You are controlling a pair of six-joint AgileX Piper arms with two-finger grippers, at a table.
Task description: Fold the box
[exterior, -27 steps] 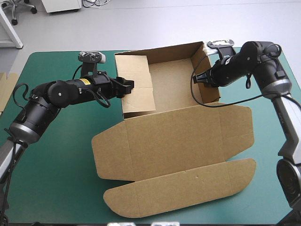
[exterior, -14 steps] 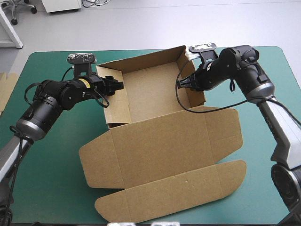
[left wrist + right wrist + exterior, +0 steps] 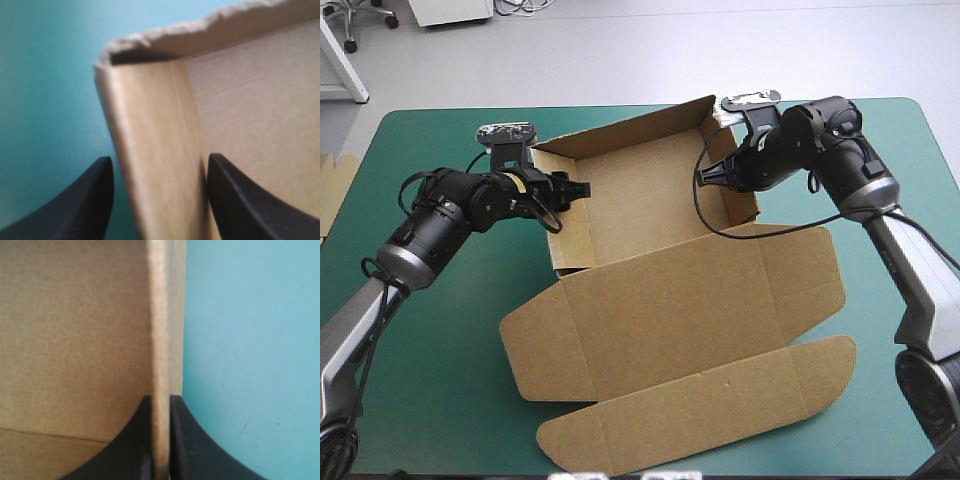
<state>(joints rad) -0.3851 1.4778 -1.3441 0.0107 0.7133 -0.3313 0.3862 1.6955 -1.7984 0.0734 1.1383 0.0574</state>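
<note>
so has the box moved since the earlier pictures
Yes. The box has slid toward the left edge of the table: the tray's far right corner now sits farther from the table's far right corner.

From above, the right tool (image 3: 703, 178) has its fingertips hidden by its own wrist and the box (image 3: 660, 300) wall. The left tool (image 3: 582, 188) has its open fingers on either side of the opposite wall. In the left wrist view that wall is blurred and its foot cut off. Spare board (image 3: 332, 195) beside the counter (image 3: 440, 380) is cut off.
</note>
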